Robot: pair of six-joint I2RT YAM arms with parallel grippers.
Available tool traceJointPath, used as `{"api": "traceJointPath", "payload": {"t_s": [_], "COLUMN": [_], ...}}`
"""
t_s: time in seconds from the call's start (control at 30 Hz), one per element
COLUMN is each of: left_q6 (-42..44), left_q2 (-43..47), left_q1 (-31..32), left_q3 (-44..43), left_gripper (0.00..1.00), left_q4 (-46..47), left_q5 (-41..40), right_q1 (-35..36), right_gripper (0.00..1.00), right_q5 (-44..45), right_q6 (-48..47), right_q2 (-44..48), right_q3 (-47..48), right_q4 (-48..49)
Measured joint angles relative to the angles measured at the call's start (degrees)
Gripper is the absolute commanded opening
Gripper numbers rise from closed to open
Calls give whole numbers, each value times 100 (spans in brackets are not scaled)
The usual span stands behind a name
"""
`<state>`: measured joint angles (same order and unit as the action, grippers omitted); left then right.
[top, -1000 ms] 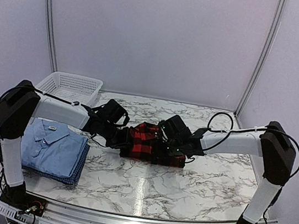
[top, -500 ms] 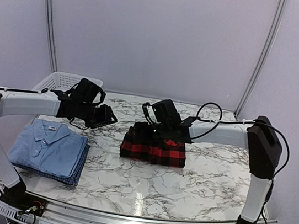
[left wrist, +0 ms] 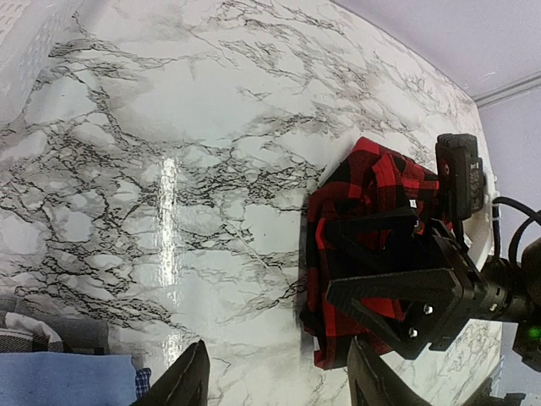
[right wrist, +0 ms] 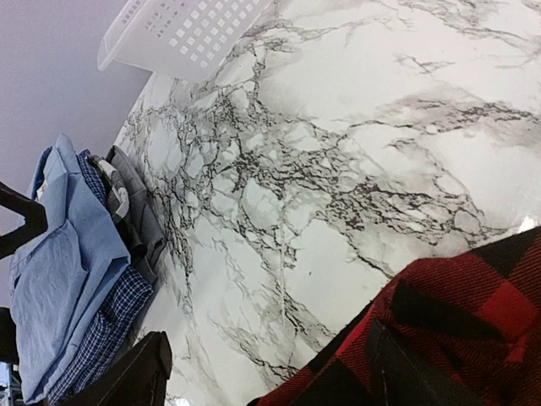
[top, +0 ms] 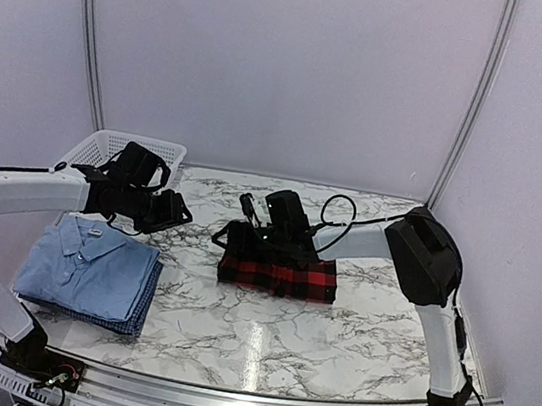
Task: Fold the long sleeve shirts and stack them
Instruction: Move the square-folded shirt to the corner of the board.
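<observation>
The red-and-black plaid shirt (top: pixel 282 271) lies folded in the middle of the table, its lettering hidden. It also shows in the left wrist view (left wrist: pixel 365 190) and the right wrist view (right wrist: pixel 473 326). My right gripper (top: pixel 229 237) is open and empty at the plaid shirt's left edge, one finger over the cloth (right wrist: pixel 423 372) and the other over bare table. My left gripper (top: pixel 167 212) is open and empty, hovering between the plaid shirt and the stack. The light blue collared shirt (top: pixel 85 266) lies folded on the blue checked shirt (top: pixel 134 317) at the near left.
A white mesh basket (top: pixel 117 152) stands at the back left, behind my left arm; it also shows in the right wrist view (right wrist: pixel 194 30). The marble table (top: pixel 331 353) runs to a metal rail at the near edge. Grey walls close off the back and sides.
Both grippers were at the plaid shirt. My left arm has pulled back left toward the basket. My right gripper has swung left across the shirt to its left edge.
</observation>
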<state>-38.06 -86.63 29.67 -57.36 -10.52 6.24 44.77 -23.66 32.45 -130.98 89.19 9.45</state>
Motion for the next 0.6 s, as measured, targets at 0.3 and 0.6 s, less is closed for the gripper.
{"api": "traceJointPath", "payload": {"t_s": [0.3,0.6], "left_q6": [33,81], "left_q2": [227,247], "left_q1": [-195,-221], "left_q3": [28,33], "left_gripper": [59,59], "left_q4": [-59,-181], "left_q5": [2,9], "right_q1": [-105,-415], "right_gripper": [80,81], "right_q5": [-275,-693], "right_q6": [254,262], "right_q2": [-68,487], "right_q3": [-271,-1665], "right_q4": [577,1613]}}
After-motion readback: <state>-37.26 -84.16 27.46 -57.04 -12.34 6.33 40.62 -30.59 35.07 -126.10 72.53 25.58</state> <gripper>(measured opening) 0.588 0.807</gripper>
